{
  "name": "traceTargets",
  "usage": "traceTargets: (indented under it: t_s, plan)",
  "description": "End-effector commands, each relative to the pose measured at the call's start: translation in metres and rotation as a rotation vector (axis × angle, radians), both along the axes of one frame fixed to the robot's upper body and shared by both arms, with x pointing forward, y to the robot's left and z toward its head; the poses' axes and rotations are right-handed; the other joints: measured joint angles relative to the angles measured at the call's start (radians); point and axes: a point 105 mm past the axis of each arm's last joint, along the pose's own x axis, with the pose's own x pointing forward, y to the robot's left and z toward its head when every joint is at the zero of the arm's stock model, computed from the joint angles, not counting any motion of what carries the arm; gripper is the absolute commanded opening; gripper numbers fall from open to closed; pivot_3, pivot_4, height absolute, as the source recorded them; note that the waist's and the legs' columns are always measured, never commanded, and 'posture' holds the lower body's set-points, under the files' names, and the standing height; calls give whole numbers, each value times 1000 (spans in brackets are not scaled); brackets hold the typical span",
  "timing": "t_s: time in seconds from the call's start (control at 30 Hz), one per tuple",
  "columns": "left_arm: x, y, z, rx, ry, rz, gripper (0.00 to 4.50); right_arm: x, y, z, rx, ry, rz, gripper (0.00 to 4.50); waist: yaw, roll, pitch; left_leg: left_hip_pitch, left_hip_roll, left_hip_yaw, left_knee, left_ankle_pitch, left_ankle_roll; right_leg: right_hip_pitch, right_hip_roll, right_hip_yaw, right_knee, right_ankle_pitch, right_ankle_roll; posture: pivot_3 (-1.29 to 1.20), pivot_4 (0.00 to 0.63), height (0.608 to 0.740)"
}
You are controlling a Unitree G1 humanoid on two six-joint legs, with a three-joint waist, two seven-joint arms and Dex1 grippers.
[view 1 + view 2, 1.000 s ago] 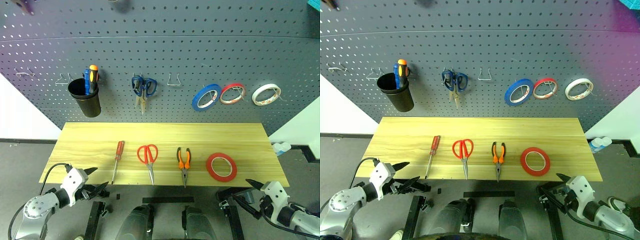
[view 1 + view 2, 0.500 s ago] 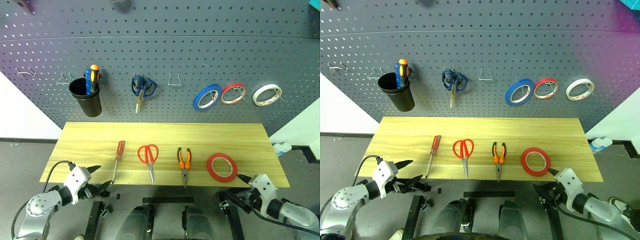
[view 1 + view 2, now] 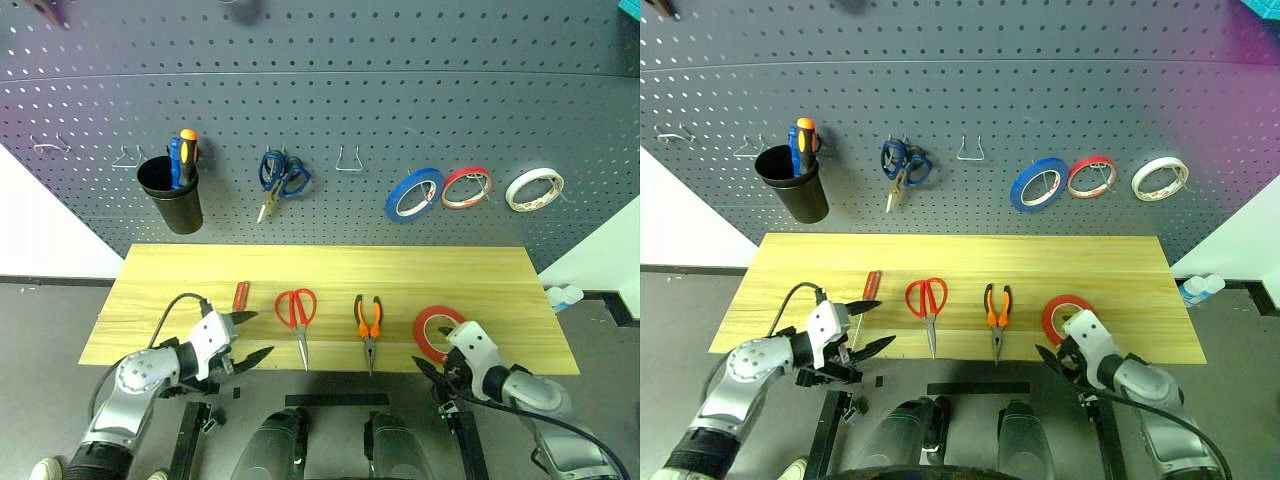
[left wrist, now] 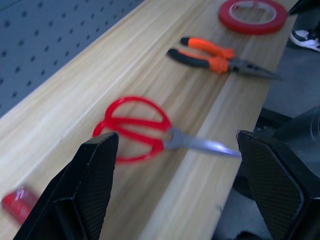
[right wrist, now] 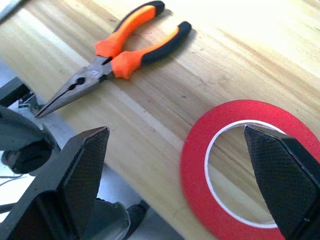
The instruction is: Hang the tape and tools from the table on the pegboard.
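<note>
both arms have moved in from the near corners. the left gripper (image 3: 245,336), jaws spread and empty, now hangs over the red-handled screwdriver (image 3: 240,295); the right gripper (image 3: 432,349), jaws wide and empty, faces the tape (image 5: 250,165). pickup looks imminent. the tape is a flat glossy ring on the grained wooden table (image 3: 330,265); the pegboard (image 3: 330,110) is matte and perforated.

Long light wooden table (image 3: 330,265) below the wall panel. Along the near edge, left to right: red-handled screwdriver (image 3: 240,295), red scissors (image 3: 297,315), orange-and-black pliers (image 3: 368,325), big red tape ring (image 3: 432,328). All flat, well apart.
</note>
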Motion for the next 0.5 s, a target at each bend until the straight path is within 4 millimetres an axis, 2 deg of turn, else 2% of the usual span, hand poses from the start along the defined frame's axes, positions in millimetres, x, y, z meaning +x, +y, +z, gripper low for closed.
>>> traceTargets:
  t_s: [0.03, 0.23, 0.5]
  plan:
    - [1, -15, 1, 12, 2, -66, 3928, 4, 3, -1, -10, 19, -29, 4500, 0, 0, 0, 0, 0, 0, 0, 0, 0, 0, 0, 0, 1, 0, 0, -66, 146, 733]
    - [6, -33, -1, 33, -2, -137, 3928, 11, 2, -9, -18, 61, -98, 4500, -1, 0, 0, 0, 0, 0, 1, 1, -1, -2, 0, 0, 5, 0, 0, -78, 149, 733]
    - [6, -41, -1, 34, 7, -178, 3928, 19, 1, -17, -35, 106, -145, 4500, -4, 0, 0, 0, 0, 0, 2, 2, -1, -2, 1, 0, 5, 1, -1, -96, 164, 733]
